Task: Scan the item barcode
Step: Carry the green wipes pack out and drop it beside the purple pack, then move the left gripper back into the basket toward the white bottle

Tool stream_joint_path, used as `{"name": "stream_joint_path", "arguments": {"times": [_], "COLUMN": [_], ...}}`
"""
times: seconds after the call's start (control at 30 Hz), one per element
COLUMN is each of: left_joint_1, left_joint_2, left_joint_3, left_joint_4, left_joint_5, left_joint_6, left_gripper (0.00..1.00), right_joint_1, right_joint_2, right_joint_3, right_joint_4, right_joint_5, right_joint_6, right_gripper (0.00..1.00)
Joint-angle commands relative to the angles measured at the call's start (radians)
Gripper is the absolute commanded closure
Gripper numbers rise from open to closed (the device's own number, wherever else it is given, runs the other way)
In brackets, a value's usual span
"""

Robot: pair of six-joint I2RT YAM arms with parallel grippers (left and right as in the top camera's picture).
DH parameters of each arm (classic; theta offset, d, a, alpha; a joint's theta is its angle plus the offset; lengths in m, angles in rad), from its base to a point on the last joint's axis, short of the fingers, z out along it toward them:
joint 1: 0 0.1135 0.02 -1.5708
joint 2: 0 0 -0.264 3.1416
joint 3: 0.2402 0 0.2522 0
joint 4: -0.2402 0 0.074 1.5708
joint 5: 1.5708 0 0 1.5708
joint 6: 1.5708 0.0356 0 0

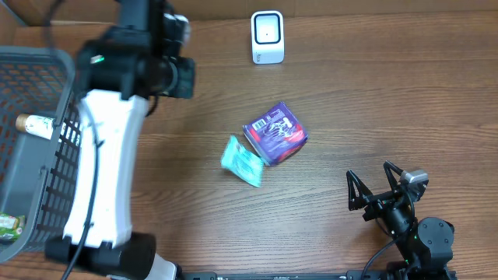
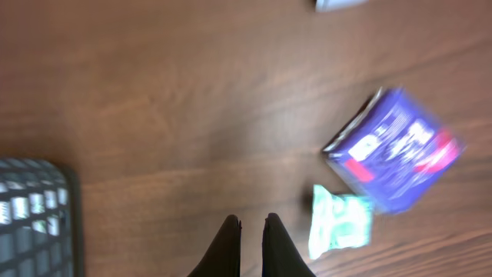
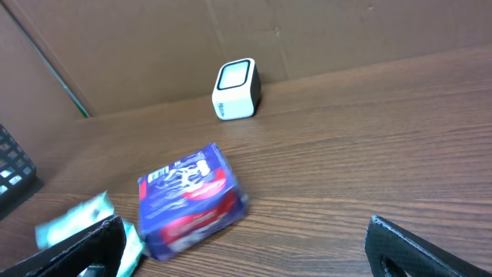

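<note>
Purple box is lying mid-desk, just beside a teal sachet, well apart from the scanner. Probably light, stiff, flat-sided — pinching across its narrow sides looks best, leaving the barcode clear. Left gripper is sitting pressed together, empty; right gripper is resting spread wide.

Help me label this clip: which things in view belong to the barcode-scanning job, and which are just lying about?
For the job:
- purple box, its barcode label facing up
- white scanner, standing at the back

Lying about, probably:
- teal packet, beside the purple box
- grey basket, holding a bottle and a green item
</note>
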Motion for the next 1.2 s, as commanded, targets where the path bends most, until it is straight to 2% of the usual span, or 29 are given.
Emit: {"name": "stream_joint_path", "arguments": {"times": [0.0,0.37,0.43,0.6,0.8,1.0,1.07,1.17], "left_joint_1": [-0.028,-0.031,-0.030,-0.023,0.037,0.229,0.317,0.448], "left_joint_2": [0.046,0.058,0.046,0.018,-0.024,-0.058,-0.066,-0.080], "left_joint_3": [-0.081,-0.082,-0.077,-0.012,0.093,0.099,0.099,0.099], "left_joint_4": [0.022,0.061,0.068,0.058,0.028,-0.039,-0.059,-0.028], "left_joint_5": [-0.050,-0.049,-0.049,-0.050,-0.106,-0.177,-0.171,-0.101], "left_joint_6": [-0.025,-0.064,-0.064,-0.064,-0.093,-0.236,-0.283,-0.286], "left_gripper": [0.96,0.94,0.88,0.65,0.52,0.45,0.37,0.24], "right_joint_1": [0.005,0.005,0.005,0.005,0.005,0.005,0.005,0.005], "right_joint_2": [-0.010,-0.010,-0.010,-0.010,-0.010,-0.010,-0.010,-0.010], "right_joint_3": [0.011,0.011,0.011,0.011,0.011,0.011,0.011,0.011], "right_joint_4": [-0.025,-0.025,-0.025,-0.025,-0.025,-0.025,-0.025,-0.025], "right_joint_5": [-0.001,-0.001,-0.001,-0.001,-0.001,-0.001,-0.001,-0.002], "right_joint_6": [-0.001,-0.001,-0.001,-0.001,-0.001,-0.001,-0.001,-0.001], "right_gripper": [0.00,0.00,0.00,0.00,0.00,0.00,0.00,0.00]}}
